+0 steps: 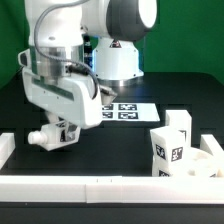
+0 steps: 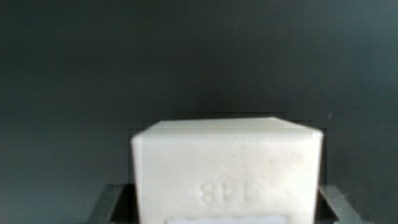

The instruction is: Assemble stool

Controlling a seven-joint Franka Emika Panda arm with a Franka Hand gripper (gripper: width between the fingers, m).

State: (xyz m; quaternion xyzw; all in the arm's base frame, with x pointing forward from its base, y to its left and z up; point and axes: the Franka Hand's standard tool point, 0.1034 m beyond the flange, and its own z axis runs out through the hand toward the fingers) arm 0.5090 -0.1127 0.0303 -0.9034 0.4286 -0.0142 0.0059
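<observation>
Arm: The Panda arm [image 1: 70, 60] bends low over the black counter [image 1: 110, 150] on the exterior view's left, its wrist close to the surface.

Gripper: The gripper [image 1: 50, 135] is pinching a held leg [image 2: 228, 165], a blocky white piece of the stool. The wrist view shows this block filling the space between the two dark fingers [image 2: 121, 205], with faint raised lettering on the face toward the camera.

Held leg, position: It hangs under the hand on the exterior view's left, well apart from the other stool parts. Whether its lower end touches the counter cannot be told.

Other stool parts: The loose legs [image 1: 170, 145] stand upright in a tight cluster on the exterior view's right, showing black-and-white square tags. The seat [image 1: 202, 166], a round white disc, lies just beside them, toward the right edge of that view.

Marker board: The marker board [image 1: 125, 110] lies flat on the counter behind the work area, in front of the arm's base and between the gripper and the loose legs.

Border: A long white rail [image 1: 100, 185] runs along the near edge of the counter. A shorter white piece stands at the exterior view's left edge.
</observation>
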